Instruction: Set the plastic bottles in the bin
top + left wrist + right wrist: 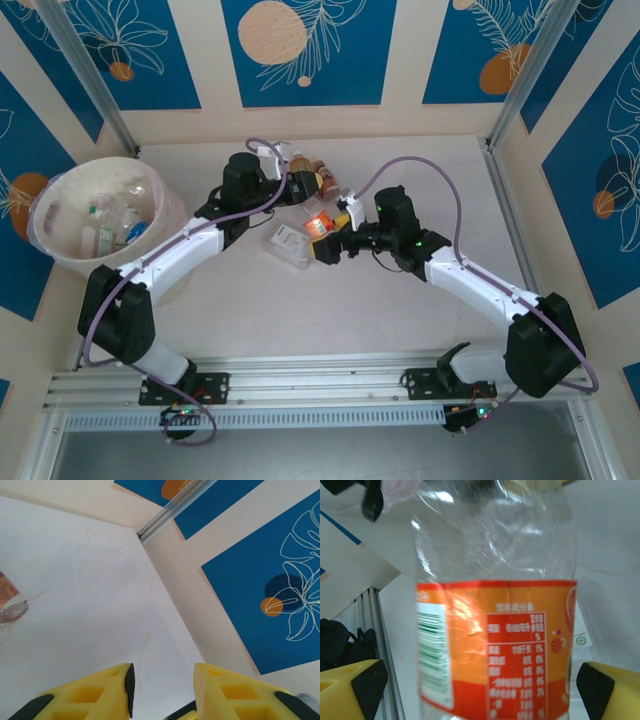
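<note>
The bin stands at the far left with several plastic bottles inside. More bottles are at the back centre: amber ones, a flattened clear one and an orange-labelled bottle. My right gripper stands open around that orange-labelled bottle, with a gap between each pad and the label. My left gripper is beside the amber bottles. Its yellow fingers are drawn close with a narrow gap, and they hold the end of the orange-labelled bottle. An amber bottle's end lies off to its left.
Cream walls with blue panels close in the table on three sides. Metal corner posts stand at the back corners, and one corner seam is ahead of the left gripper. An aluminium rail runs along the near edge.
</note>
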